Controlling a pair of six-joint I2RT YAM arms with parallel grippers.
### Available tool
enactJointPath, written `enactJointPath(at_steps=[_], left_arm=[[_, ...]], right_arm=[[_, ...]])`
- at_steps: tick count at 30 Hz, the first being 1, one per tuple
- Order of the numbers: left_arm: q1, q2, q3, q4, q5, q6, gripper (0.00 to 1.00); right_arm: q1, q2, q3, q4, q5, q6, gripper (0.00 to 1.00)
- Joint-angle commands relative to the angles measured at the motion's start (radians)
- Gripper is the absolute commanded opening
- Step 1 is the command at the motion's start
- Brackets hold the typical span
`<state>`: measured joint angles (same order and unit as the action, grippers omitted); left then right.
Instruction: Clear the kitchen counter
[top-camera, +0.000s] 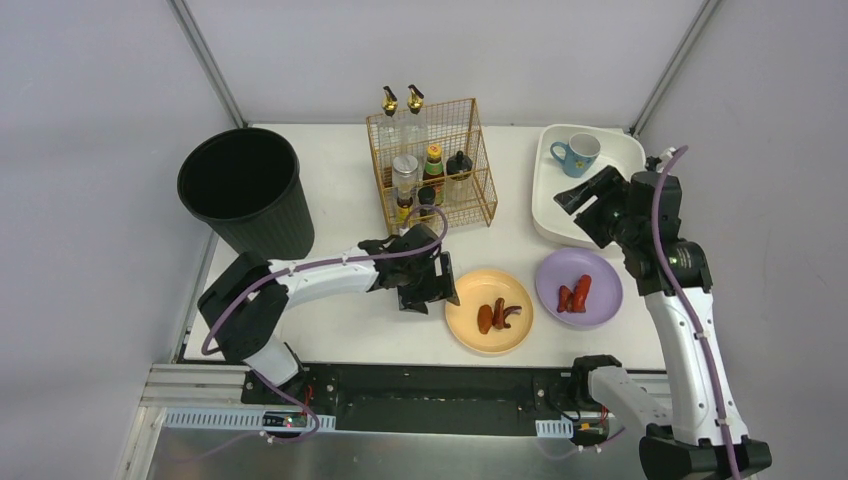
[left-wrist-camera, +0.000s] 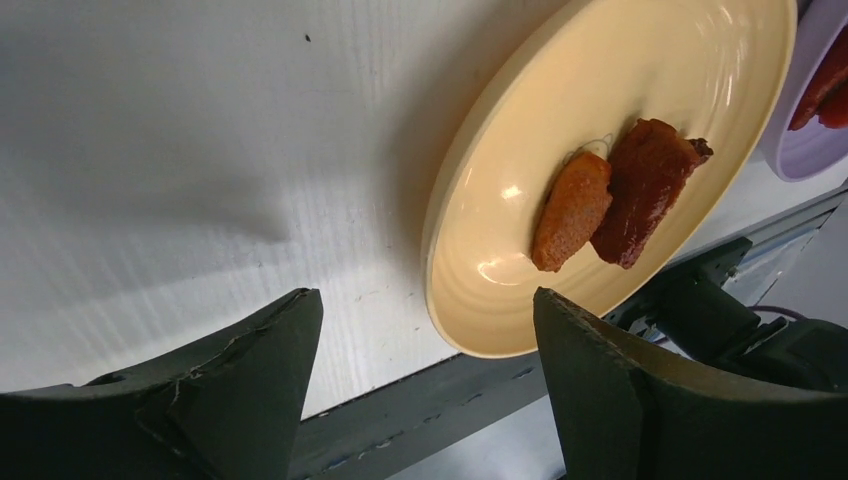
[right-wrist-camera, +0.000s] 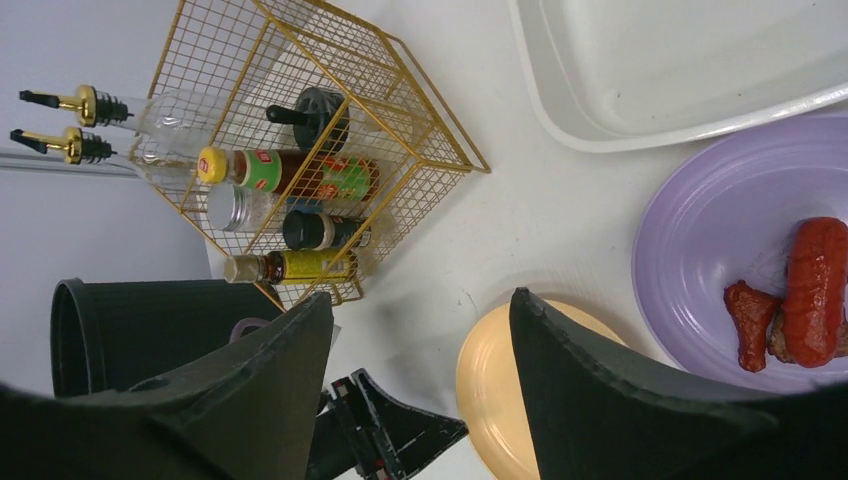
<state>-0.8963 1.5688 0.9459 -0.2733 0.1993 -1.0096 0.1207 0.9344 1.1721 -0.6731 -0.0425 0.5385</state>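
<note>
- Overhead, the white counter (top-camera: 340, 215) runs the width of the scene and is not yet cleared: two plates of food sit near its front edge.
- At far left, a black bin (top-camera: 245, 190) stands upright on the counter, open at the top.
- The left gripper (top-camera: 430, 288) is low over the counter, front of centre, pointing right. Its fingers are spread wide with nothing between them.
- Behind it, a gold wire rack (top-camera: 430, 165) holds bottles upright.
- Just right of the left gripper lies the yellow plate (top-camera: 465, 308), flat on the counter. In the left wrist view, its near rim sits just ahead of the gap between the fingers, toward the right-hand one.
- Two brown pieces of food (top-camera: 497, 316) lie side by side at the plate's middle. The plate is round, so any part of the rim would suit a grip.
- The purple plate (top-camera: 602, 272) is next, just beside the yellow one, holding red sausages (top-camera: 574, 294).
- At far right, a cream tub (top-camera: 615, 138) holds a blue mug (top-camera: 577, 153).
- The right gripper (top-camera: 588, 200) hangs above the tub's front part, fingers apart and holding nothing.
- Judged from this layout, the left arm is much nearer the yellow plate. Its likely next move is a short reach right to the near rim.
</note>
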Motion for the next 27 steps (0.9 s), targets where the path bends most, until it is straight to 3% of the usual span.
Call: enactJointPath(at_steps=[1, 17, 27], left_arm=[[-0.033, 0.036, -0.022, 0.064, -0.038, -0.108, 0.78], [-0.099, 0.118, -0.104, 0.244, -0.142, -0.293, 0.49], [-0.107, 0.097, -0.127, 0.244, -0.169, -0.308, 0.13]], right_arm=[[0.004, -0.057, -0.007, -0.027, -0.034, -0.009, 0.68], [0.029, -0.191, -0.065, -0.046, -0.118, 0.015, 0.68], [0.037, -0.213, -0.076, -0.048, -0.117, 0.016, 0.68]])
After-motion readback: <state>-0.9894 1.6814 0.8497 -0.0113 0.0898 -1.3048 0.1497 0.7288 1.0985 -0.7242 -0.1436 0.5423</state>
